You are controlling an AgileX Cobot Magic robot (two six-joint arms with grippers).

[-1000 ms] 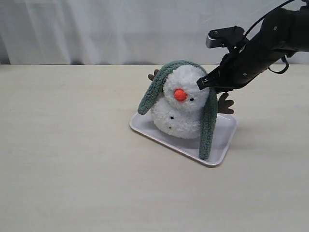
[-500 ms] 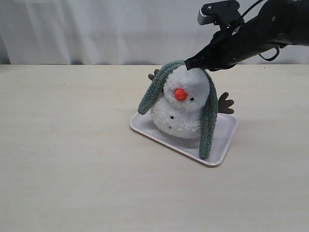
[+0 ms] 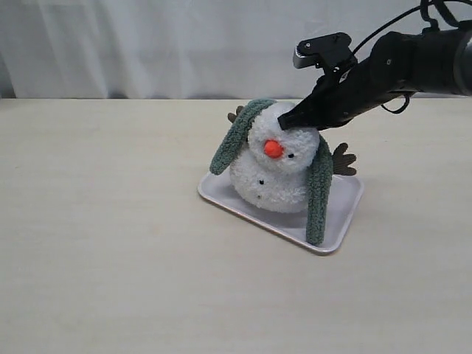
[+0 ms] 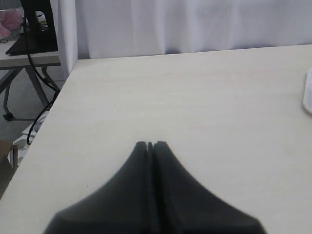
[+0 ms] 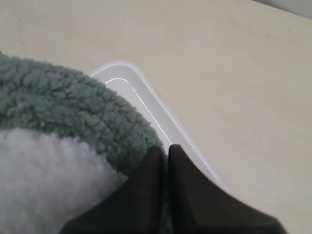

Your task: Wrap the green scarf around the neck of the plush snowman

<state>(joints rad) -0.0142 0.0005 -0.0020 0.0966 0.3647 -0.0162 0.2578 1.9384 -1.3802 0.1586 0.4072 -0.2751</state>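
Observation:
The plush snowman point(image 3: 274, 173) sits on a white tray point(image 3: 339, 221), leaning a little, its orange nose facing the camera. The green scarf point(image 3: 318, 192) is draped over the back of its head, with one end hanging down each side and the neck crease hidden under fluff. My right gripper point(image 3: 284, 124) is shut, its tip pressed against the top of the head beside the scarf. In the right wrist view the shut gripper point(image 5: 165, 148) touches the scarf point(image 5: 73, 105) above the white plush point(image 5: 44, 180). My left gripper point(image 4: 150, 144) is shut and holds nothing, over bare table.
A brown twig arm point(image 3: 344, 158) sticks out to the right of the snowman, under my right arm. The tray's rim point(image 5: 146, 102) lies just beyond the right fingertips. The table edge and a stand with cables point(image 4: 34, 29) show in the left wrist view.
My right gripper rose from the right side of the head, crossed over it and came down on its top. The scarf slid back, baring more of the white head.

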